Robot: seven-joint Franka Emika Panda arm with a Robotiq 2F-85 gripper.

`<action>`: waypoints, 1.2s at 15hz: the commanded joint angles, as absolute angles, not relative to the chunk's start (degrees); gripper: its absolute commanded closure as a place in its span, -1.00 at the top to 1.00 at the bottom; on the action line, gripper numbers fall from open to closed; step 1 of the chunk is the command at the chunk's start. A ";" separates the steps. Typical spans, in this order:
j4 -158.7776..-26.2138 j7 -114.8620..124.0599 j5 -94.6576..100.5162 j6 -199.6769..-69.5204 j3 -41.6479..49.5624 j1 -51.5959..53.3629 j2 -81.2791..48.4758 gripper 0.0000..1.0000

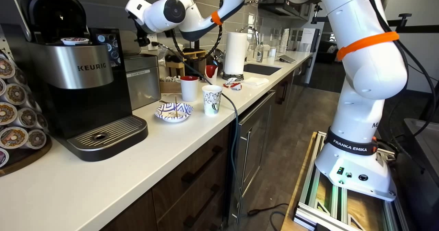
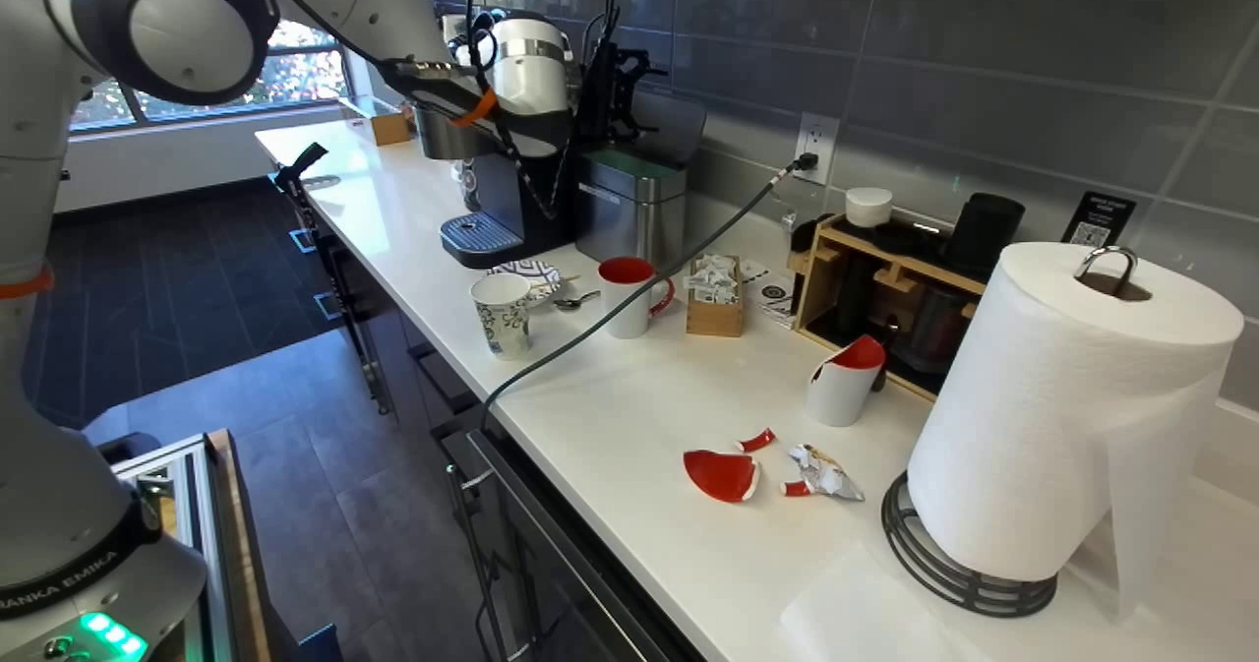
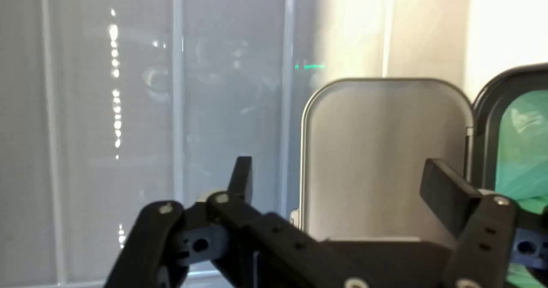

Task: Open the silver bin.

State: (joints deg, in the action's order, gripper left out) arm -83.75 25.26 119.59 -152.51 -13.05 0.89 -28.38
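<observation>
Gripper, jaws spread apart, is positioned near the bin, whose lid is raised (green liner exposed) before the tiled wall.

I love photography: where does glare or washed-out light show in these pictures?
In the wrist view, glare specks dot the glossy grey tiled wall, the upper right corner is washed white, and the raised silver metal bin lid shows soft sheen; in an exterior view, daylight glares through the rectangular glass window.

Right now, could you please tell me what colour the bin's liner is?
The liner is green, seen best in the wrist view.
</observation>
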 commanded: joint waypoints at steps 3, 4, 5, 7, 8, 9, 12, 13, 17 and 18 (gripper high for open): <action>-103.19 41.75 121.08 -144.84 -11.03 -0.46 -13.81 1.00; -105.98 40.20 119.90 -147.75 -10.73 -1.12 -11.93 1.00; -108.84 41.16 121.00 -151.77 -10.72 -1.99 -9.84 1.00; -114.78 46.58 126.82 -157.63 -11.00 -3.18 -5.08 1.00; -116.97 51.33 132.67 -159.16 -11.29 -3.43 -2.91 1.00; -118.82 55.63 137.80 -160.55 -11.84 -3.44 -0.45 1.00; -126.21 68.88 149.78 -156.66 -14.21 -2.81 7.75 1.00; -129.22 65.89 144.16 -154.64 -14.86 -0.82 11.25 1.00; -141.88 75.49 143.52 -146.87 -15.22 0.26 21.36 1.00; -134.08 68.86 142.99 -151.19 -9.79 5.62 14.75 1.00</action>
